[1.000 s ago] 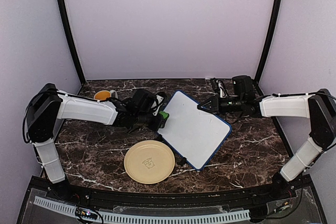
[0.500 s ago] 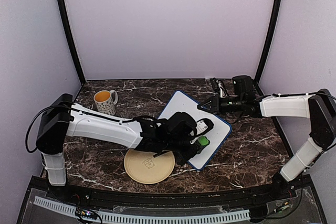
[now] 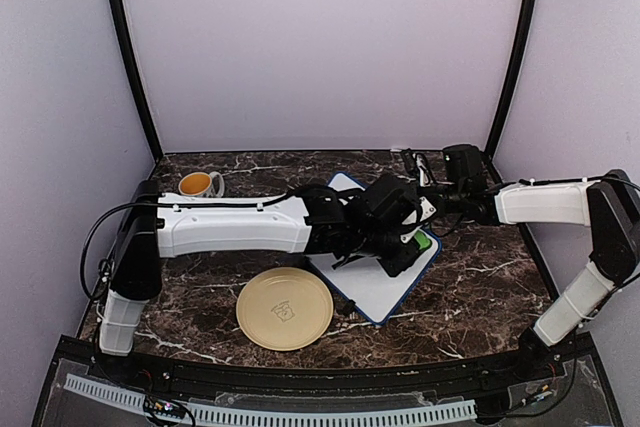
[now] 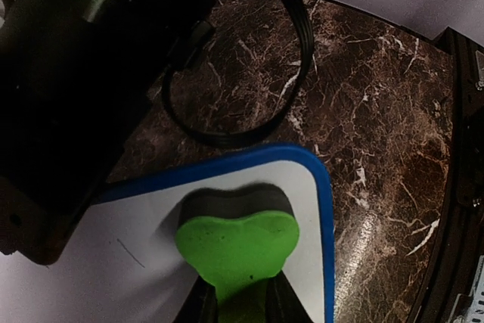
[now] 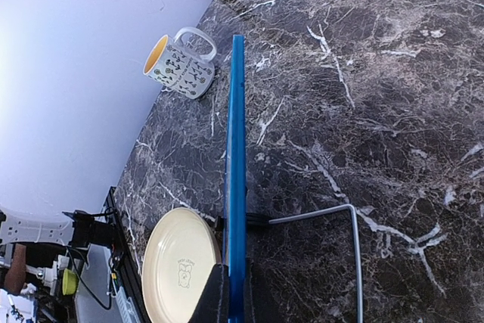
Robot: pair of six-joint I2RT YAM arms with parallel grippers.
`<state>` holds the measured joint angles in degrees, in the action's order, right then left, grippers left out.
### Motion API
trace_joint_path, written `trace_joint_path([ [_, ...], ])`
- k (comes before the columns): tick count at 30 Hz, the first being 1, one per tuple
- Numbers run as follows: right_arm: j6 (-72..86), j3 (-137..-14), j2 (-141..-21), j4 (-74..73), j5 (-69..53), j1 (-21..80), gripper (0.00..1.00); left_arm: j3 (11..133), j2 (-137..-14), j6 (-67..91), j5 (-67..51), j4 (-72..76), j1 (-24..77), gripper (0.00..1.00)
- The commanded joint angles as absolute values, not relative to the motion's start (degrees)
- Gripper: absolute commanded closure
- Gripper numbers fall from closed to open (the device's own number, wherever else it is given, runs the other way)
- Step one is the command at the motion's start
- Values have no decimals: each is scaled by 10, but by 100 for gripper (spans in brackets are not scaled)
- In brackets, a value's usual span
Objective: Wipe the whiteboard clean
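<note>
At R corner of whiteboard (image 3: pixel 372 283), L claw (image 3: pixel 414 246) tight on green eraser (image 4: pixel 237 243)

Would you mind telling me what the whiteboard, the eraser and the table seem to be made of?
The whiteboard: smooth white panel, blue frame, likely plastic. The eraser: matte green top, probably plastic, over a dark pad, perhaps felt. The table: marble look, white veins; possibly laminate.
</note>
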<state>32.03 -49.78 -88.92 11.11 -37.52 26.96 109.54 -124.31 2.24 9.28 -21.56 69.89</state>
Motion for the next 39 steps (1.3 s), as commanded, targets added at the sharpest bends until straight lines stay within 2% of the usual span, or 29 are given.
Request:
trace_joint_path([
  [1, 310, -482, -890, 113, -364, 272, 100, 1108, -1250, 28, 112, -272, 668, 99],
  [7, 305, -487, -889, 107, -364, 272, 100, 1089, -1242, 27, 112, -295, 647, 99],
  [17, 298, -495, -891, 97, -367, 272, 100, 947, -1166, 41, 89, -221, 544, 99],
  [24, 296, -496, -894, 97, -369, 273, 100, 955, -1159, 31, 79, -202, 485, 99],
  [31, 297, -498, -891, 97, -366, 272, 100, 955, -1162, 35, 66, -209, 487, 99],
  [39, 292, -495, -886, 95, -363, 271, 100, 790, -1104, 81, 75, -148, 507, 99],
])
